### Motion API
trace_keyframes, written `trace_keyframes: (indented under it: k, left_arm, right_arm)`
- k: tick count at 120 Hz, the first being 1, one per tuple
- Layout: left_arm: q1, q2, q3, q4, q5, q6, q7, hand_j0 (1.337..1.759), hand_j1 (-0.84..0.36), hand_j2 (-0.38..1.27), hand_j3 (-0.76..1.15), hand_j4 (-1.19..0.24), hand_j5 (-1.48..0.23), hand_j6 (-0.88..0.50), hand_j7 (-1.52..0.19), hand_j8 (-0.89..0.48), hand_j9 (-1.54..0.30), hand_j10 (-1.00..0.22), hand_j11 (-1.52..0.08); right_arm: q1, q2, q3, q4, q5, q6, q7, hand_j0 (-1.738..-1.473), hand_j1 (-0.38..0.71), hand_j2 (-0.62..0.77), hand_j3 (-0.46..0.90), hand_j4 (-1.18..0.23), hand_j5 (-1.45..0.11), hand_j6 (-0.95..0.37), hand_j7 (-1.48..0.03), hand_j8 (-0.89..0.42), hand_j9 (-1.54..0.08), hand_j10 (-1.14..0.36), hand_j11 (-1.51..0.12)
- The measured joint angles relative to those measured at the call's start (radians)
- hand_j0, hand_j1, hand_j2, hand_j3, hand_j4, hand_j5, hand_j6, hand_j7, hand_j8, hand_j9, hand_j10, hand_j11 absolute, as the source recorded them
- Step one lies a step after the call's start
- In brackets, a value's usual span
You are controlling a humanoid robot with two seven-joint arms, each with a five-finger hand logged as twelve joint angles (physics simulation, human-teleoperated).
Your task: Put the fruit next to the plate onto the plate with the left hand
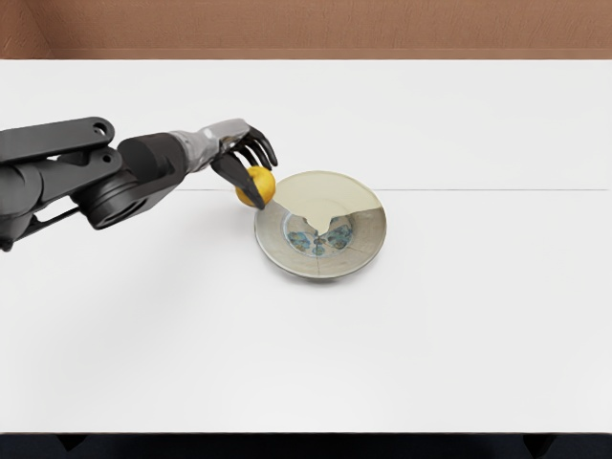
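A small yellow-orange fruit (262,184) is at the left rim of the round plate (367,244), which lies in the middle of the white table. My left hand (247,164) reaches in from the left and has its dark fingers curled around the fruit, thumb in front and the other fingers over its top. I cannot tell whether the fruit rests on the table or is lifted slightly. The plate has a pale cream upper part and a blue-green pattern in its centre. My right arm does not show.
The white table (306,363) spreads wide around the plate, with a thin seam line running rightward from the plate. A brown wall strip runs along the far edge.
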Motion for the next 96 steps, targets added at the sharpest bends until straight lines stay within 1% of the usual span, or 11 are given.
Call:
trace_keyframes:
  k: [43,50,76,96]
  left_arm:
    - [-0.005,-0.108,0.005,0.076,-0.001,-0.001,0.0,1.656,-0.27,0.57,0.0,-0.7,-0.97,-0.55,-0.96,-0.44,-0.95,-0.55,-0.95]
    - [-0.006,-0.119,0.007,0.086,-0.001,-0.001,0.0,1.657,-0.28,0.6,0.0,-0.7,-0.97,-0.55,-0.96,-0.45,-0.94,-0.56,-0.95]
    - [-0.012,-0.176,0.011,0.098,-0.003,-0.002,0.0,1.656,-0.31,0.65,0.0,-0.7,-0.97,-0.55,-0.95,-0.45,-0.95,-0.55,-0.95]
    - [-0.009,-0.196,0.012,0.099,-0.009,-0.005,0.0,1.656,-0.32,0.67,0.0,-0.7,-0.96,-0.54,-0.95,-0.44,-0.94,-0.54,-0.94]
  right_arm:
    - [0.0,0.0,0.0,0.0,0.0,0.0,0.0,-1.658,-0.35,0.0,0.0,0.0,0.0,0.0,0.0,0.0,0.0,0.0,0.0]
    - [0.0,0.0,0.0,0.0,0.0,0.0,0.0,-1.658,-0.35,0.0,0.0,0.0,0.0,0.0,0.0,0.0,0.0,0.0,0.0]
    - [0.0,0.0,0.0,0.0,0.0,0.0,0.0,-1.658,-0.35,0.0,0.0,0.0,0.0,0.0,0.0,0.0,0.0,0.0,0.0]
    - [0.0,0.0,0.0,0.0,0.0,0.0,0.0,-1.658,-0.35,0.0,0.0,0.0,0.0,0.0,0.0,0.0,0.0,0.0,0.0]
